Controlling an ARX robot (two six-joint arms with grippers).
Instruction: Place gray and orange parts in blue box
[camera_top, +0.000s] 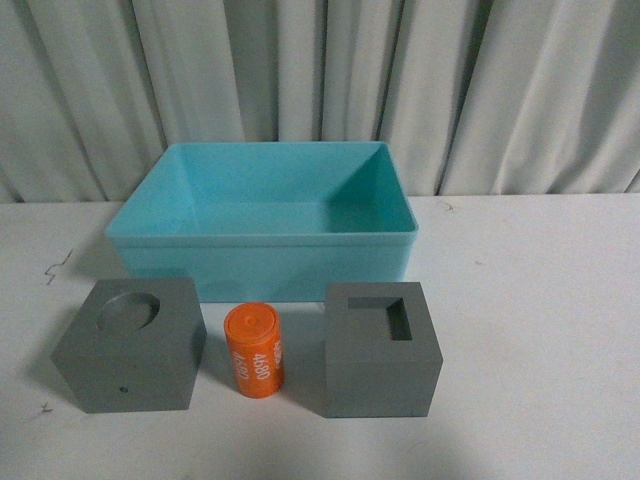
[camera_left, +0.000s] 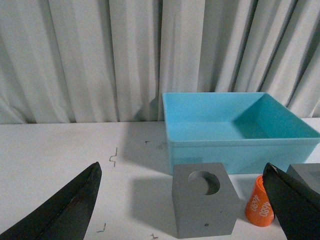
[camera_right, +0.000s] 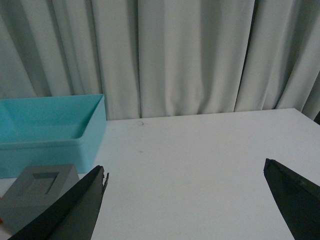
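Observation:
The blue box (camera_top: 262, 240) stands empty at the middle back of the white table. In front of it stand a gray cube with a round recess (camera_top: 130, 345), an orange cylinder printed "4680" (camera_top: 254, 350), and a gray cube with a rectangular recess (camera_top: 382, 350). Neither arm shows in the front view. My left gripper (camera_left: 182, 172) is open, with the round-recess cube (camera_left: 204, 206) and the cylinder (camera_left: 259, 204) well beyond its fingers. My right gripper (camera_right: 185, 170) is open over bare table, the rectangular-recess cube (camera_right: 37, 192) well beyond its fingers.
Pale curtains (camera_top: 320, 80) hang behind the table. Small dark scratch marks (camera_top: 58, 265) lie on the table at the left. The table's right edge shows in the right wrist view (camera_right: 307, 117).

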